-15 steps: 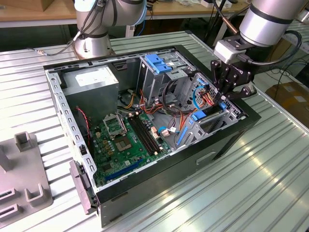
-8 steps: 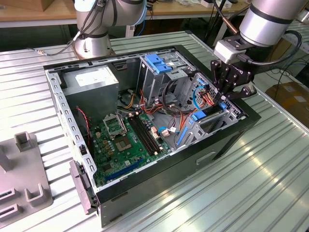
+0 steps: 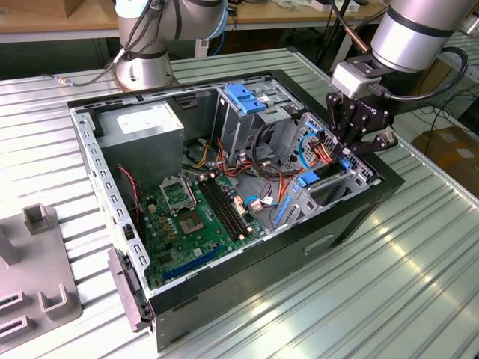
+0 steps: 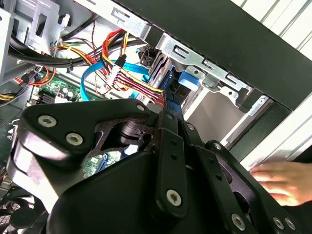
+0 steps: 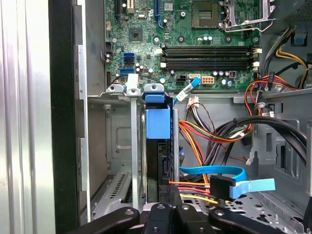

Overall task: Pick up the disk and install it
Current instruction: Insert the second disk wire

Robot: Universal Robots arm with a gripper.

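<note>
At the open computer case's (image 3: 247,299) right end, the tool (image 3: 350,143) stands shut just above the disk (image 5: 158,146), which sits edge-up and partly down its bay; keeping it square to the slot, clear of nearby cables (image 5: 214,134), seems key.

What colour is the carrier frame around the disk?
Bright blue, clearest in the first wrist view: the disk stands on edge in its bay.

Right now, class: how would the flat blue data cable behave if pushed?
Probably floppy: the blue data cable bends in a loose curve. Likely light, being thin and flat. It may snag the coloured wires beside it.
</note>
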